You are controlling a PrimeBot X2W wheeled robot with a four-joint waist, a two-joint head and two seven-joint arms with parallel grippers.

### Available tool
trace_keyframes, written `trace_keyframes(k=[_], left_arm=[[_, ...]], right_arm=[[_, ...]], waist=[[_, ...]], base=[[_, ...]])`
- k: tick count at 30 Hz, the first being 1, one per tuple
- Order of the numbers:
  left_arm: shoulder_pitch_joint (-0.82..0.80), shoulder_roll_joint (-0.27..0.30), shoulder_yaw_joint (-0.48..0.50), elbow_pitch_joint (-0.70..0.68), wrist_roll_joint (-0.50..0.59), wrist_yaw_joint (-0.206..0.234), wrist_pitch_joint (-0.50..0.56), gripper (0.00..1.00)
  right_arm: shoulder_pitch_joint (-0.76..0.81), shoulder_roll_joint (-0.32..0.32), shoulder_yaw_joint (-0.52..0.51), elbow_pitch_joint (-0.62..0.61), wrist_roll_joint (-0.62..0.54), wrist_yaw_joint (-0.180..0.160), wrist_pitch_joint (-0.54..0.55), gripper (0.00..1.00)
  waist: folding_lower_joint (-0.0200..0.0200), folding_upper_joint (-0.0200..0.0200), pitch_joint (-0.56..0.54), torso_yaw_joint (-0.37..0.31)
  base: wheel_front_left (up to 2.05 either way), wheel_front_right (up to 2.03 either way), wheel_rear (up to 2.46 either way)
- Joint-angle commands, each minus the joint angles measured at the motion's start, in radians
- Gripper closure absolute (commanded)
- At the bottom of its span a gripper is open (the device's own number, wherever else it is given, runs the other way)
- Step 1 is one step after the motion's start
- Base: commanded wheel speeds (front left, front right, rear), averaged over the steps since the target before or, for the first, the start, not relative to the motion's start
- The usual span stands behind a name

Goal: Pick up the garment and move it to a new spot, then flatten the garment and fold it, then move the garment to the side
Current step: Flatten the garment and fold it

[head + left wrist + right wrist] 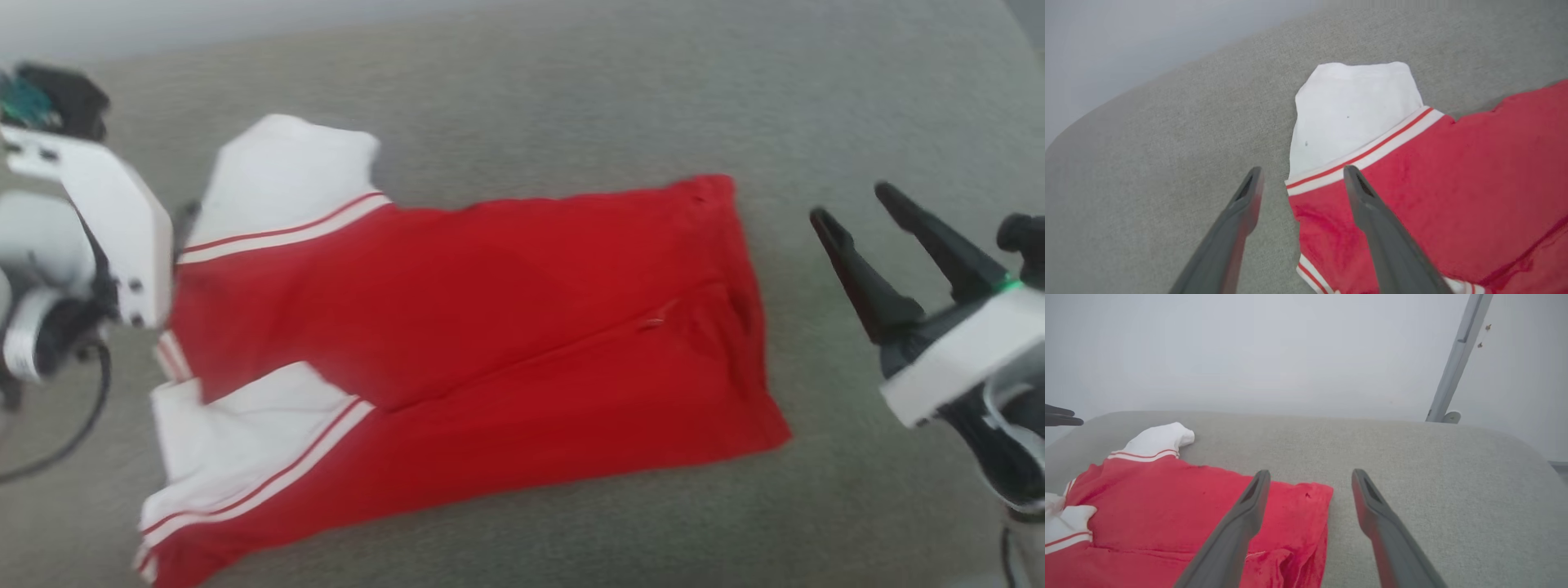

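The garment (pixel 490 310) lies spread on the grey cushioned surface. Its red body is folded lengthwise and its white sleeves with striped trim (pixel 277 175) lie at the left end. My left gripper (pixel 1302 170) hangs open just above the far sleeve's trim at the garment's (pixel 1474 171) left edge, holding nothing. Its white wrist housing (pixel 106 220) covers the fingers in the head view. My right gripper (pixel 849 204) stands open to the right of the hem, apart from the cloth. In the right wrist view that gripper (pixel 1310 473) sits above the hem corner of the garment (pixel 1147 498).
The grey surface (pixel 571 98) runs wide behind and to the right of the garment, its rounded far edge meeting a pale wall. A grey metal pole (pixel 1457 355) leans behind the far right corner. A dark cable (pixel 82 425) hangs by my left arm.
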Motion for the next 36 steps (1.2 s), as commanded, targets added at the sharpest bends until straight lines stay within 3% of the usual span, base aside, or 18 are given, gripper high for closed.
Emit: trace_keyframes(k=[1, 6, 11, 18, 22, 23, 24, 28, 36], left_arm=[[-0.037, -0.015, -0.003, 0.046, 0.017, -0.023, -0.008, 0.00], [-0.155, -0.044, -0.016, 0.192, 0.051, -0.101, -0.020, 0.00], [-0.244, -0.060, -0.021, 0.345, 0.079, -0.149, -0.023, 0.00], [-0.309, -0.104, -0.033, 0.519, 0.070, -0.160, 0.022, 0.00], [-0.296, -0.141, -0.045, 0.606, 0.044, -0.135, 0.087, 0.00], [-0.290, -0.150, -0.046, 0.628, 0.032, -0.124, 0.113, 0.58], [-0.285, -0.157, -0.043, 0.647, 0.020, -0.107, 0.134, 1.00], [-0.302, -0.186, -0.053, 0.662, 0.023, -0.087, 0.152, 1.00], [-0.374, -0.238, -0.067, 0.645, 0.051, -0.108, 0.116, 1.00]], right_arm=[[-0.023, 0.010, 0.022, 0.014, -0.012, 0.000, -0.043, 0.00], [-0.073, 0.037, 0.085, 0.068, -0.004, 0.000, -0.145, 0.00], [-0.111, 0.047, 0.138, 0.124, 0.025, 0.000, -0.202, 0.00], [-0.139, 0.032, 0.176, 0.170, 0.058, 0.000, -0.237, 0.00], [-0.147, 0.024, 0.192, 0.184, 0.077, 0.000, -0.229, 0.00], [-0.153, 0.021, 0.196, 0.188, 0.084, 0.000, -0.220, 0.00], [-0.159, 0.020, 0.200, 0.190, 0.092, 0.000, -0.211, 0.00], [-0.185, 0.010, 0.215, 0.205, 0.122, 0.000, -0.163, 0.00], [-0.307, -0.007, 0.255, 0.254, 0.161, 0.000, -0.024, 0.00]], waist=[[0.0000, 0.0000, 0.032, -0.053], [0.0000, 0.0000, 0.079, -0.122], [0.0000, 0.0000, 0.126, -0.182], [0.0000, 0.0000, 0.169, -0.214], [0.0000, 0.0000, 0.182, -0.211], [0.0000, 0.0000, 0.184, -0.209], [0.0000, 0.0000, 0.187, -0.206], [0.0000, 0.0000, 0.198, -0.186], [0.0000, 0.0000, 0.214, -0.132]], base=[[0.00, 0.00, 0.00], [0.00, 0.00, 0.00], [0.00, 0.00, 0.00], [0.00, 0.00, 0.00], [0.00, 0.00, 0.00], [0.00, 0.00, 0.00], [0.00, 0.00, 0.00], [0.00, 0.00, 0.00], [0.00, 0.00, 0.00]])
